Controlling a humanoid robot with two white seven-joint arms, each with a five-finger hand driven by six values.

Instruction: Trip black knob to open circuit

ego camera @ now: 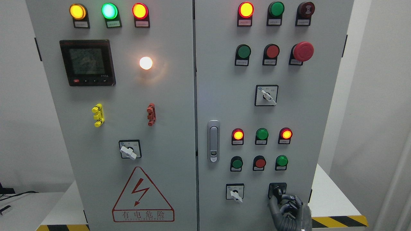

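The right hand (286,205) comes up from the bottom edge at the lower right of the cabinet, its dark fingers (276,196) curled up against the black knob (277,190) and closing on it. The knob sits in a black square plate at the bottom right corner of the right door (224,80), and the fingers cover much of it, so its pointer position cannot be read.

Just left of it on the same row is a white-handled selector switch (235,193). Above are three small push buttons (259,162) and, over those, three small lamps (262,134), the outer two lit red. Farther up the door carries another white selector switch (266,95), a red mushroom button (303,51) and a lit red lamp (246,9) in the top row. A silver door latch (213,141) stands at the door's left edge.

The left door (167,128) holds a dark meter display (87,62), a glowing white lamp (145,63), a yellow handle (98,115), a red handle (151,114), a selector switch (129,150) and a red triangular warning sign (143,195). The cabinet stands on a white worktop (330,195) edged with yellow-and-black tape (340,220).
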